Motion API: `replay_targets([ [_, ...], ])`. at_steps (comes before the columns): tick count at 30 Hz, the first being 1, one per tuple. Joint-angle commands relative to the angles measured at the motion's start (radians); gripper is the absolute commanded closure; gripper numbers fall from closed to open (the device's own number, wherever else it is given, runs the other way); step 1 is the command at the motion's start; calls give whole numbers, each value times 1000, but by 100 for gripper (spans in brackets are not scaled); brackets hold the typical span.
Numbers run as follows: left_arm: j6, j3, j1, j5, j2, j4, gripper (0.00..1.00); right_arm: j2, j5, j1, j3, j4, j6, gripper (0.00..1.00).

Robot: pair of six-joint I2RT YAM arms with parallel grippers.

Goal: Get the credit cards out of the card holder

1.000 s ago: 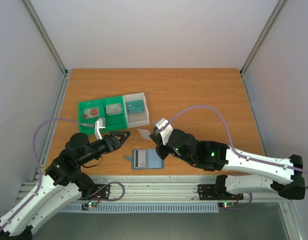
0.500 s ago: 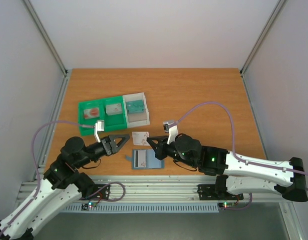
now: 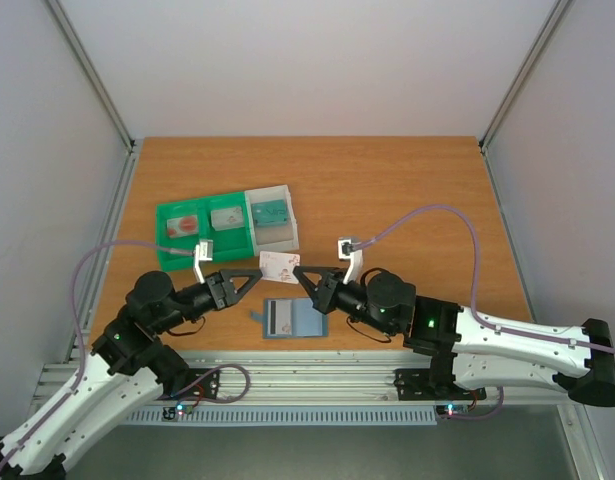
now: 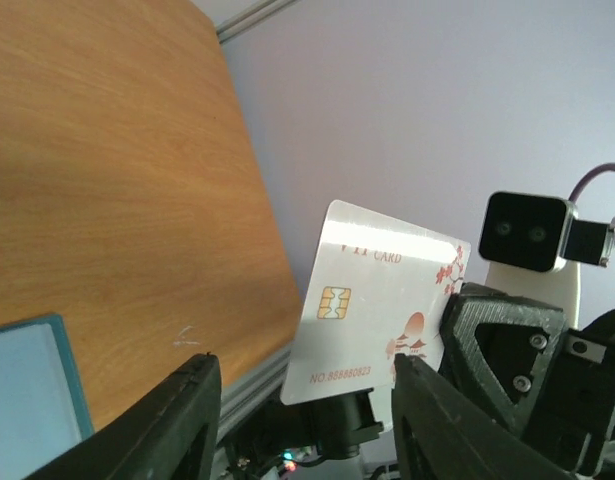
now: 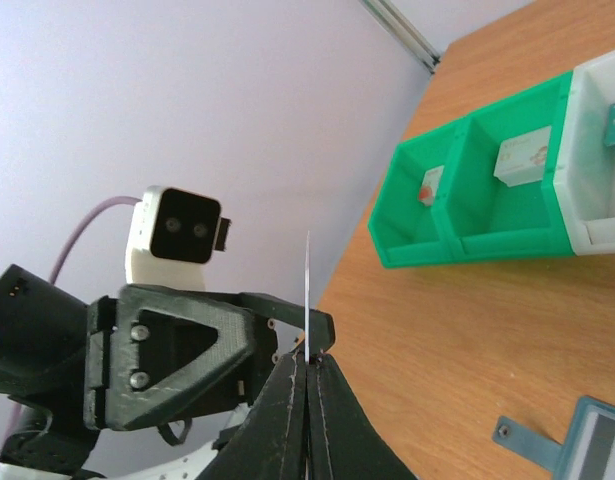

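White with a gold chip, 1 credit card (image 3: 279,266) is pinched by its edge in the fully closed right pincer (image 3: 298,270), up off the table (image 3: 407,200). The left pincer (image 3: 253,278) stands half open and empty, the card just at its fingertips. The blue card holder (image 3: 292,318) lies flat below both.

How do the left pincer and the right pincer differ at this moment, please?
The right pincer is shut on the white card, holding it off the table; the left pincer has its jaws apart and grips nothing. The right pincer reaches in from the right, the left pincer from the left. Both are black and meet at the card, just beyond the card holder.
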Motion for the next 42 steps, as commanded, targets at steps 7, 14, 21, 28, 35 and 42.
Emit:
replay_targets([
  [7, -103, -77, -3, 42, 44, 269, 63, -34, 29, 4, -41, 108, 24, 99],
  [14, -114, -104, -3, 12, 26, 270, 98, -34, 42, 0, -42, 73, 43, 99],
  [21, -104, -109, -2, -18, -12, 194, 100, -26, 43, -3, -39, 14, 59, 88],
  [28, -35, -43, -2, -56, 4, 73, 100, -28, 63, -2, -16, -101, 32, 50],
  [35, 122, 78, -2, -111, 113, -80, 100, -51, 95, -2, 15, -226, -34, 2],
  [42, 197, 122, 1, -249, 214, -164, 100, -81, 159, -2, 55, -379, -57, 1],
])
